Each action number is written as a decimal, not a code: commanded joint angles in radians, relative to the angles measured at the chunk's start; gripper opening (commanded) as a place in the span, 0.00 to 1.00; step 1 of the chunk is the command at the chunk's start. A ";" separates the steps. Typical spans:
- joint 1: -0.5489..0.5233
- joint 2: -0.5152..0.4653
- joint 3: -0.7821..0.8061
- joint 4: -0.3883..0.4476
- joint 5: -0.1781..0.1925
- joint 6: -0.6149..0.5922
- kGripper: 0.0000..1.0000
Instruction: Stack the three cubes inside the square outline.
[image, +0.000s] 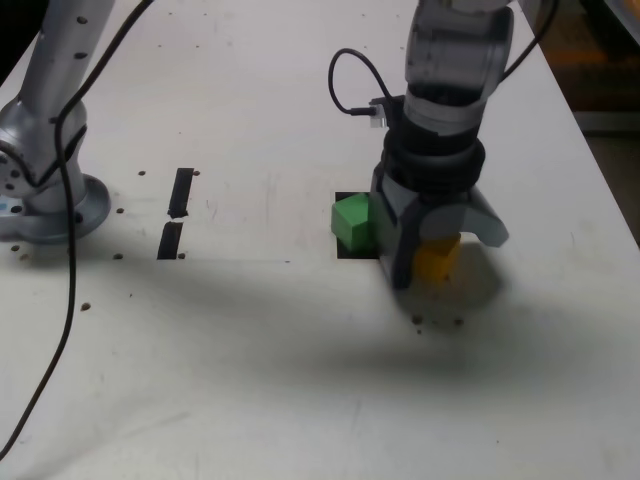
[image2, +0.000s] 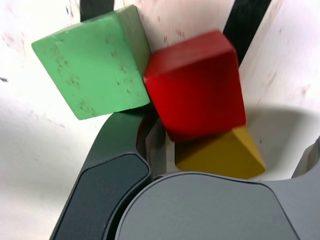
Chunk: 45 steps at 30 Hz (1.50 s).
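Note:
My gripper (image: 440, 245) stands open, pointing down, with its jaws on either side of the yellow cube (image: 437, 260). In the wrist view the red cube (image2: 195, 85) lies beside the yellow cube (image2: 225, 155), hiding part of it; the gripper body hides the red cube in the exterior view. The green cube (image: 353, 222) sits on the table just outside the dark finger (image2: 110, 165), on the exterior view's left, partly over the black square outline (image: 352, 250). Two sides of the outline (image2: 247, 20) show beyond the cubes. Nothing is gripped.
The arm's silver base (image: 45, 195) stands at the exterior view's left with a black cable (image: 70, 250) trailing to the front. Two short black tape strips (image: 180, 192) lie between base and cubes. The table edge (image: 600, 170) runs along the exterior view's right.

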 joint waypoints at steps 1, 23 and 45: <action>0.009 -0.011 0.011 0.008 0.002 0.005 0.99; 0.111 -0.063 0.136 0.035 -0.001 0.107 0.97; 0.160 -0.091 0.225 0.032 -0.005 0.158 0.98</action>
